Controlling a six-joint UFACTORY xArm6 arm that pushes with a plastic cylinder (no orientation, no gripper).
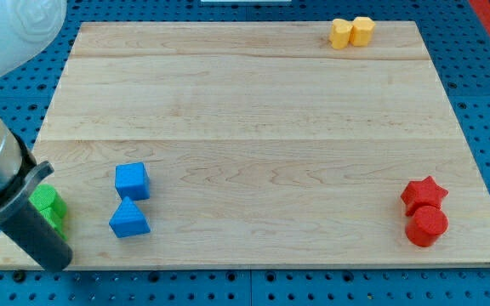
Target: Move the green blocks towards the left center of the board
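The green blocks (49, 206) sit close together at the board's bottom left edge, partly hidden behind my rod, so I cannot make out their shapes. My tip (57, 260) rests on the board at the bottom left corner, just below the green blocks and touching or nearly touching them. The rod slants up to the view's left and covers their left side.
A blue cube (132, 180) and a blue triangular block (129, 219) lie just right of the green blocks. A red star (423, 194) and a red cylinder (427, 226) sit at the bottom right. Two yellow blocks (351, 32) sit at the top edge, right of centre.
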